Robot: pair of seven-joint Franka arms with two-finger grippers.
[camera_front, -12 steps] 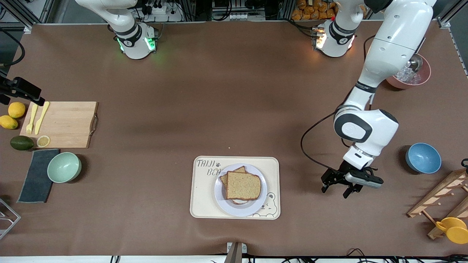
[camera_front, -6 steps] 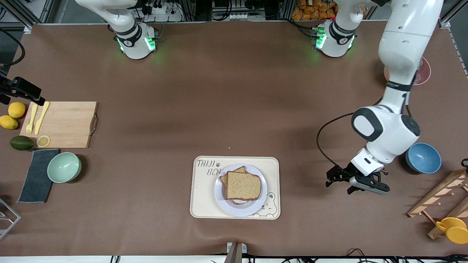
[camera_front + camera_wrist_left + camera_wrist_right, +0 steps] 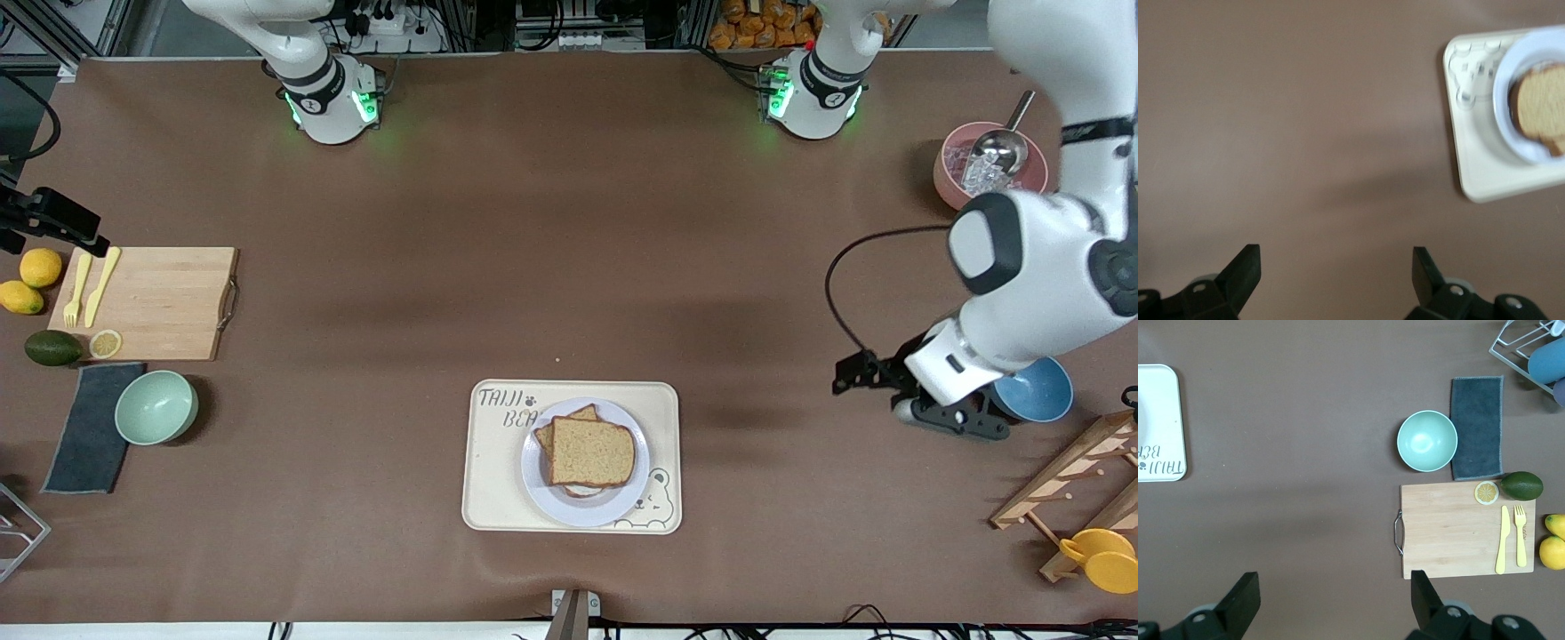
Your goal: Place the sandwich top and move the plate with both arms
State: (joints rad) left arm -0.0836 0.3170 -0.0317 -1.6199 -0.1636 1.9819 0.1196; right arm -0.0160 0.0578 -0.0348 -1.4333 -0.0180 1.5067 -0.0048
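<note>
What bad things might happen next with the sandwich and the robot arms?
1. The sandwich top sits a bit askew on the slice under it, so it might slide off if the plate tips while being lifted.
2. The plate rests on the tray; two arms pulling unevenly might drag the tray along or tilt the plate.
3. The left tool, open, is rising well clear of the blue bowl. The right tool waits open, high above the table.
</note>
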